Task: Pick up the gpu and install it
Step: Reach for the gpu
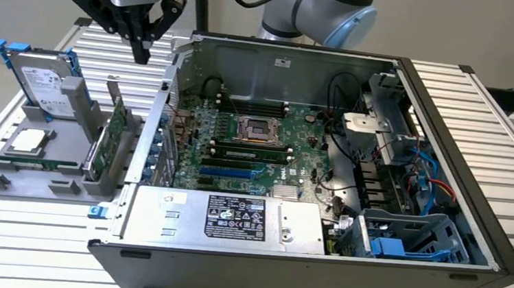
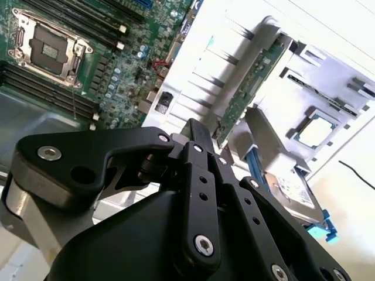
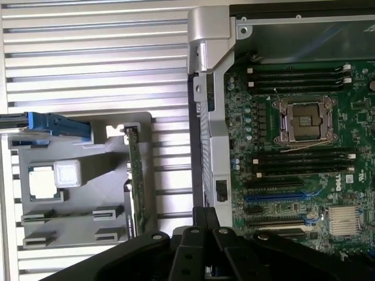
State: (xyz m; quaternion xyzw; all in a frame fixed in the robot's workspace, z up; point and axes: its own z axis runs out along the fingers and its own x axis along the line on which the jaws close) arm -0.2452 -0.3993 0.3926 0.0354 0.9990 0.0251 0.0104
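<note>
Empty gripper up in the air beside the open computer case, gpu waiting in its holder.

The gripper (image 1: pixel 141 52) hangs outside the computer case (image 1: pixel 229 265), near the corner of its outer wall, with its fingers drawn together to a single tip and nothing between them; both wrist views show the same closed tip (image 2: pixel 196 124) (image 3: pixel 205 211). The gpu (image 1: pixel 109 139) stands on edge in a grey holder (image 1: pixel 24 184) just beside that wall, well below the gripper and not touched by it, seen edge-on in the first wrist view (image 3: pixel 136 175) and slanting in the second wrist view (image 2: pixel 249 88). Farther from the case, the holder also carries an upright hard drive (image 1: pixel 41 82) and a flat processor (image 1: pixel 26 141). Inside the case lies the motherboard (image 1: pixel 247 150).
</note>
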